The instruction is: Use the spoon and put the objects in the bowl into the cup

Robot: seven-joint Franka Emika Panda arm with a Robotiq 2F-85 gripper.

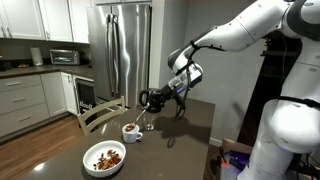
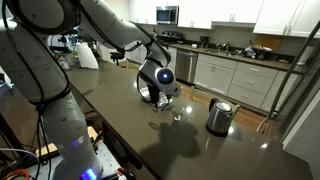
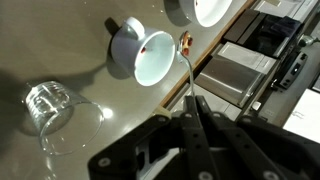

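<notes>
The fingers (image 3: 200,125) are clamped shut on the handle end of the spoon (image 3: 187,72). This thin, stiff, slick metal could twist in so small a grip, and the loose objects (image 3: 185,41) would spill easily.

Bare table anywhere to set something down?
Free: table beside the bowl, toward the robot's body; also the stretch in front of the kettle. Crowded: cup, glass and spoon cluster by the fingers.

The bowl (image 1: 86,157) and the cup (image 3: 128,45) are seen as white, the objects (image 1: 106,156) brown and reddish, the spoon (image 3: 189,72) silver, the surface (image 1: 180,140) dark grey-brown, the end effector (image 3: 192,108) black.
</notes>
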